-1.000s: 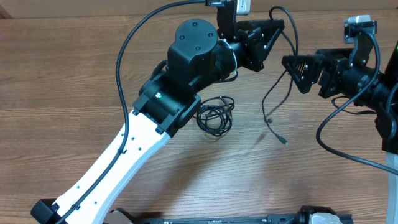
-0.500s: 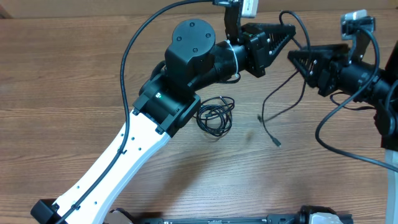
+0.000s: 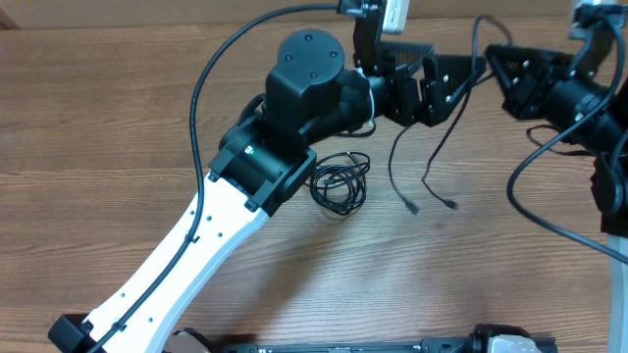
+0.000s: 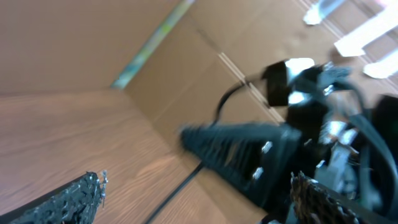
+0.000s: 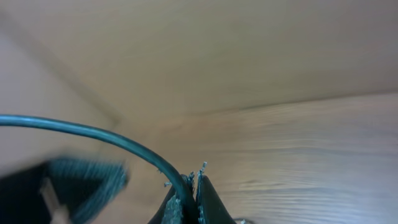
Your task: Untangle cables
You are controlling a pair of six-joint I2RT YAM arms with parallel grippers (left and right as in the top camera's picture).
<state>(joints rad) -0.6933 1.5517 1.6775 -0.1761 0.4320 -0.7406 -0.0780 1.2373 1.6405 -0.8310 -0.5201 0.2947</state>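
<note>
The wooden table (image 3: 98, 118) fills the overhead view. The left arm (image 3: 196, 245), white along its long link and black at the joints, reaches across it from the near left corner. The black right arm (image 3: 589, 108) comes in from the far right, and the two claws meet tip to tip at the far edge. The left gripper (image 4: 199, 193) stands wide open: its two ridged fingers (image 4: 74, 199) sit at opposite sides of its wrist view with nothing between them, and the other claw is seen straight ahead. The right gripper (image 5: 188, 186) is pinched fully closed, with the held cord (image 5: 93, 132) caught at its fingertips and running off to one side of them. From overhead this cord arcs above the right claw, passes close by the open left claw (whether it touches those fingers I cannot tell), and hangs down in two strands beneath the pair. Its plug ends (image 3: 448, 203) are low by the table, just apart from each other. The coiled cord (image 3: 340, 183) lies as a small bundle on the table, well back from both claws, beside the left arm's black elbow housing.
</note>
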